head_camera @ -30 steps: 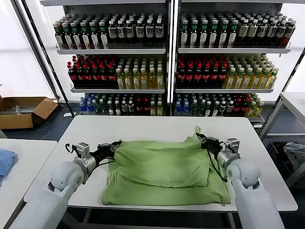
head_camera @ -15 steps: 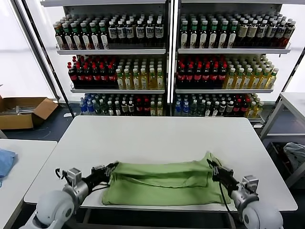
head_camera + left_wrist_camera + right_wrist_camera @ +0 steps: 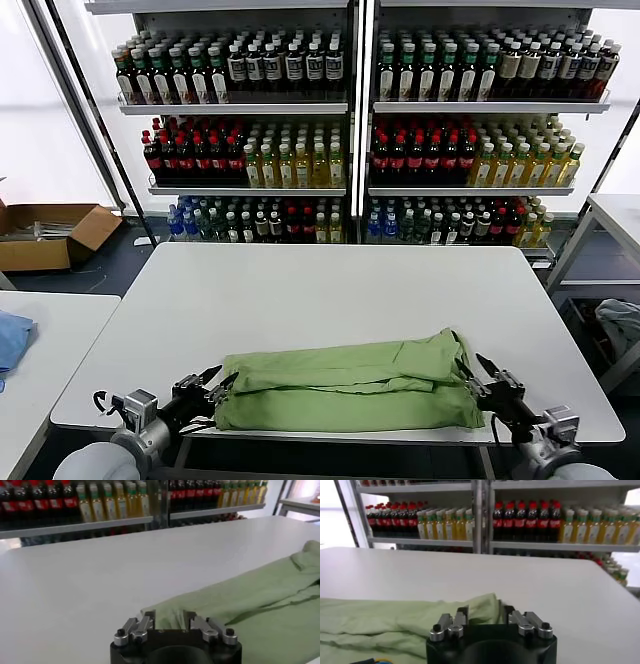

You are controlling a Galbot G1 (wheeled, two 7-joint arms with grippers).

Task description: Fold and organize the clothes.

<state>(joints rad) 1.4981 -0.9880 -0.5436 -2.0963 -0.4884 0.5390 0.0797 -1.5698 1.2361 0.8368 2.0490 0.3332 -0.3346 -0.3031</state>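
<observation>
The light green shirt (image 3: 350, 385) lies folded into a long narrow band along the front edge of the white table (image 3: 320, 285), plain side up. My left gripper (image 3: 213, 382) is open at the band's left end, fingers spread just off the cloth edge. In the left wrist view the shirt (image 3: 250, 605) lies just beyond the open gripper (image 3: 169, 617). My right gripper (image 3: 487, 370) is open at the band's right end. In the right wrist view the shirt's end (image 3: 395, 622) bunches up just beyond the open gripper (image 3: 486, 611).
Shelves of bottles (image 3: 350, 130) stand behind the table. A cardboard box (image 3: 50, 232) sits on the floor at the left. A second table at the left holds a blue cloth (image 3: 10, 340). Another table (image 3: 615, 215) stands at the right.
Both grippers pulled the shirt's far edge toward the front edge of the table, folding it into a narrow band. Both have since opened and let go of the cloth.
</observation>
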